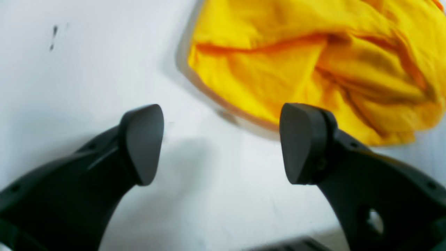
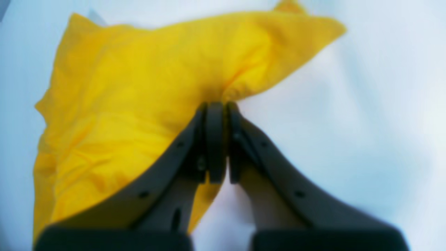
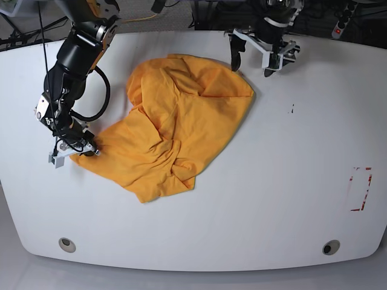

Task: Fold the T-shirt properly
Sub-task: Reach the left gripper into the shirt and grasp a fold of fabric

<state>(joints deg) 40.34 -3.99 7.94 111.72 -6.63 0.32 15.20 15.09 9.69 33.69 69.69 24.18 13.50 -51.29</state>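
The orange-yellow T-shirt (image 3: 178, 130) lies crumpled and wrinkled on the white table, one corner pulled out.

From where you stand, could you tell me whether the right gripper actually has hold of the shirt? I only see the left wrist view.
Observer: Yes. The right gripper is shut on a corner of the T-shirt, with cloth bunched at its tips.
Operator: Thank you. Where is that corner on the table?
Observer: At the shirt's far end from your arm, near the table edge on the base view's left.
Operator: And how does the shirt lie overall?
Observer: Crumpled and unfolded, spread diagonally between the two arms. Your left gripper hangs open just past its other end, holding nothing.
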